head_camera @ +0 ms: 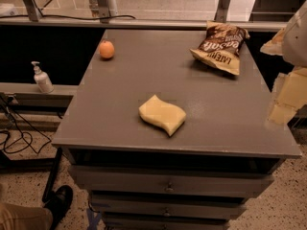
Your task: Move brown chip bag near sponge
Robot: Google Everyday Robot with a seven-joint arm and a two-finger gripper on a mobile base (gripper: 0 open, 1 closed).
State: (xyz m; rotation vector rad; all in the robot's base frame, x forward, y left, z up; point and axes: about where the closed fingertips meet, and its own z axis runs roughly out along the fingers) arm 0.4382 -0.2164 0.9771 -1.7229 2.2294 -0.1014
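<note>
The sponge (pixel 162 115) lay flat near the middle of the table (pixel 110 109). The end effector (pixel 286 99) hung past the right edge, and it was open. Farther back, the brown chip bag (pixel 219 47) lay at the far-right corner, well apart from the sponge, with an orange fruit (pixel 106 49) at far left.

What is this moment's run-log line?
crinkly brown foil chip bag: far right of grey cabinet top | flat pale-yellow wavy sponge: centre, apart from bag | gripper: off right edge, clear of bag | move: not done
</note>
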